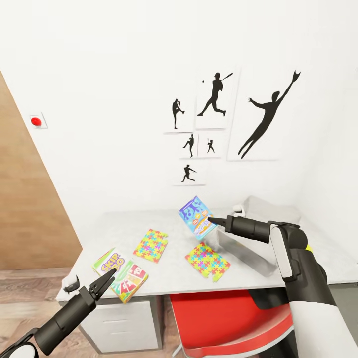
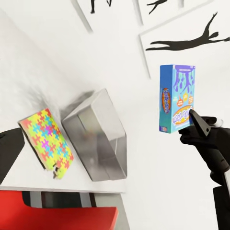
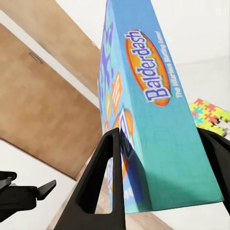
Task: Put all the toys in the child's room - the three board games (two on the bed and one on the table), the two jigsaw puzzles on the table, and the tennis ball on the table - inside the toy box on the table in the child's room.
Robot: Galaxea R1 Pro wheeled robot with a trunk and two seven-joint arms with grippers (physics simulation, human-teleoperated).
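So the desk (image 1: 174, 223) carries the grey toy box (image 1: 248, 243) at its right end, and the right gripper (image 1: 211, 220) is clamped on the blue Balderdash game (image 1: 197, 217), holding it up in the air just left of the toy box. Left of the toy box lie one jigsaw puzzle (image 1: 207, 261) close by, another jigsaw puzzle (image 1: 151, 244) further off, and the Skip-Bo game (image 1: 121, 274) at the desk's front left corner. The left gripper (image 1: 105, 283) hovers over that Skip-Bo game, fingers wide open and holding nothing.

black forearms, white upper casings, black two-fingered tool (image 1: 102, 284)
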